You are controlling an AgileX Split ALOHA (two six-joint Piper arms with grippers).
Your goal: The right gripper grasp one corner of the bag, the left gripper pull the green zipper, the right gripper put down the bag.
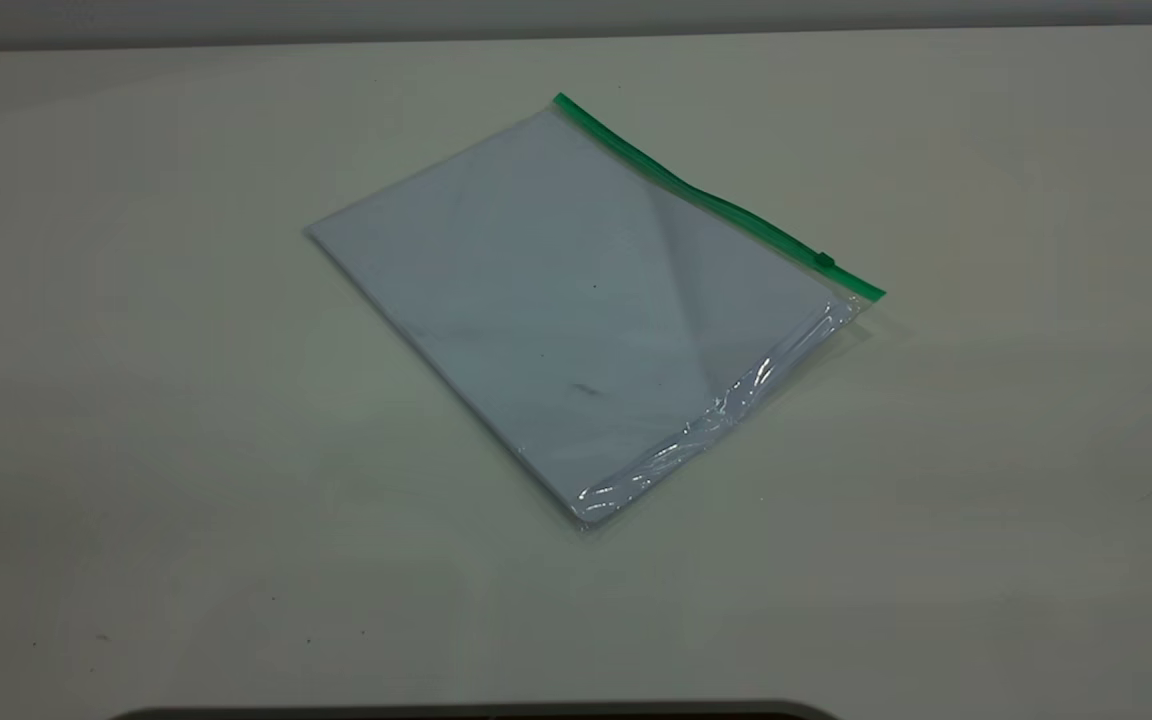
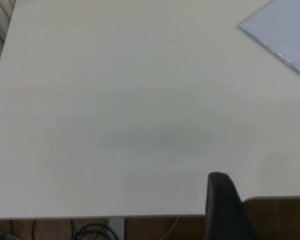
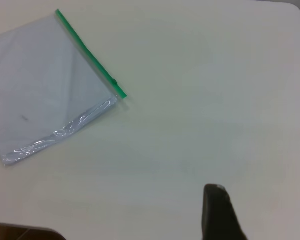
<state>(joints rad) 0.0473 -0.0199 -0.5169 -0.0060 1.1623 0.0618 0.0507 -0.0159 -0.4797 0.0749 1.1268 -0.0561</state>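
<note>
Exterior view: the bag (image 1: 576,310) lies flat on the white table (image 1: 136,400), rotated diagonally, pale blue-grey sheet inside. The green zipper (image 1: 706,195) runs along its far-right long edge, slider tab (image 1: 824,261) close to the right-hand corner. No arm in this view. Left wrist view shows one black finger (image 2: 225,207) of the left gripper above the table edge, well apart from the bag corner; can't tell its jaw state. Right wrist view: one finger (image 3: 217,212) of the right gripper over bare table, well apart from the bag; jaw state also can't tell
</note>
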